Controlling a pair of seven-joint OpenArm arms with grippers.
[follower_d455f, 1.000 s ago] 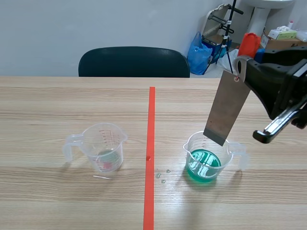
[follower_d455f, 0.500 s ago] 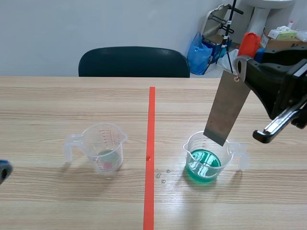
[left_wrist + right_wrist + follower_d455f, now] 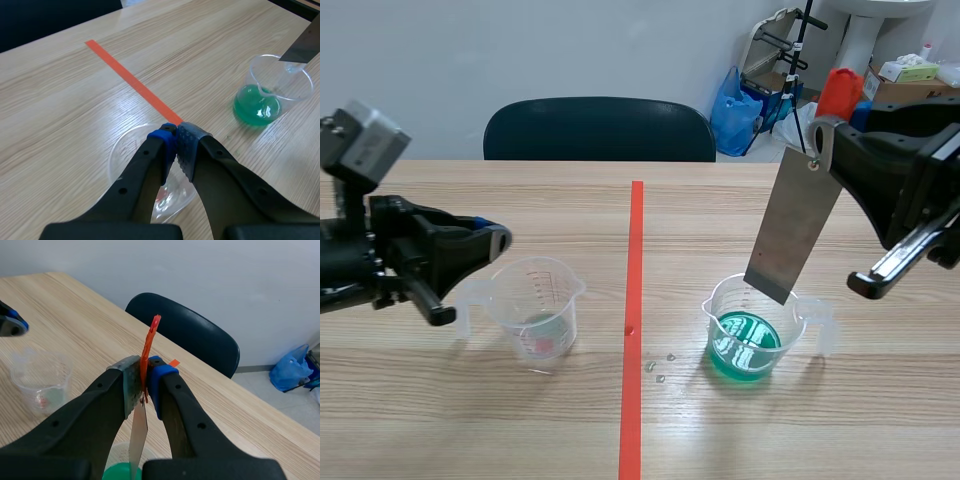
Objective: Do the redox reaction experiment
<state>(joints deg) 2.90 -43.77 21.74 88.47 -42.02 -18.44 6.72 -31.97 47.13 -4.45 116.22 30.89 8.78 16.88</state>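
While our right tool [image 3: 144, 377] pinched the grey metal strip [image 3: 792, 228] by its top end, the strip hung tilted with its lower edge at the rim of the clear cup of green liquid [image 3: 720, 300] on the tabletop [image 3: 820, 420]. Our left tool [image 3: 175, 142], closed tight on nothing, hovered just over the nearly empty cup [image 3: 535, 290] across the tape line [image 3: 635, 250].
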